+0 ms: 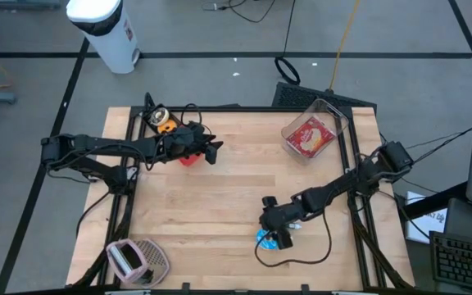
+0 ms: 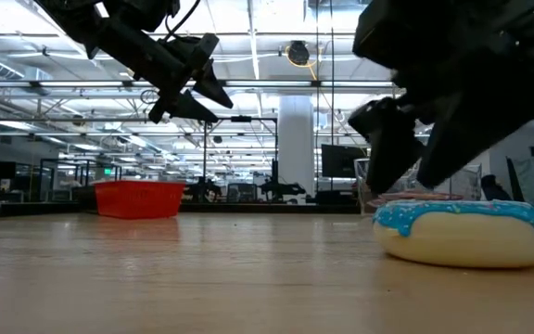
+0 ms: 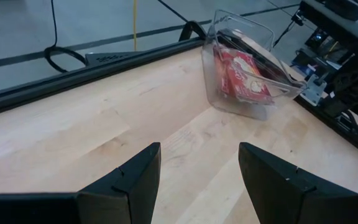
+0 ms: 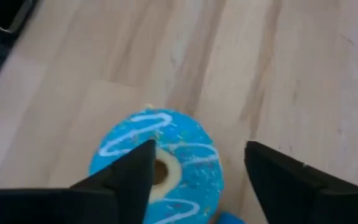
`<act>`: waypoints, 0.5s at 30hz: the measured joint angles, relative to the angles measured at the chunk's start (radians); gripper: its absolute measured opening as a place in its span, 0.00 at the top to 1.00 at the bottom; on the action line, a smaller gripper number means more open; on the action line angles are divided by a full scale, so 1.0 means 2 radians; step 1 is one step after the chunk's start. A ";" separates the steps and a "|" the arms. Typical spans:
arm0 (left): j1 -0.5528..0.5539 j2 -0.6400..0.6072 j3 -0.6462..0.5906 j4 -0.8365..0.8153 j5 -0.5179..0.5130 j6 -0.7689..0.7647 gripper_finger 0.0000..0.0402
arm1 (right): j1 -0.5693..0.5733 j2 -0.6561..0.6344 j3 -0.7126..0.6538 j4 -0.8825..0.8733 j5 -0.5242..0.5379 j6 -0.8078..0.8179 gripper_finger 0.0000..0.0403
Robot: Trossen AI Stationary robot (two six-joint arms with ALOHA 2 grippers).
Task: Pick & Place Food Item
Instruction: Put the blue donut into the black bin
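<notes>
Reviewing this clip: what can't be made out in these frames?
- Donut: high view, mostly hidden under the right gripper.
- Red basket: high view, largely covered by the left gripper; contents unseen.
- Clear bin: left wrist view, packet label unreadable.

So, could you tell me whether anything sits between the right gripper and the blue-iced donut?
Nothing visible does. The right gripper hangs open just above the donut, which lies flat on the bare wooden table, one finger over its hole.
</notes>
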 joint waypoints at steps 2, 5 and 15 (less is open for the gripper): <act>0.000 0.000 0.000 0.000 0.000 0.001 0.46 | 0.000 0.001 0.000 -0.005 0.005 0.003 0.35; 0.000 0.000 0.000 0.000 0.000 0.001 0.46 | 0.004 0.000 0.000 -0.012 0.007 0.002 0.30; 0.000 0.000 0.000 0.000 0.000 0.001 0.46 | 0.007 0.029 -0.014 0.004 0.018 0.003 0.38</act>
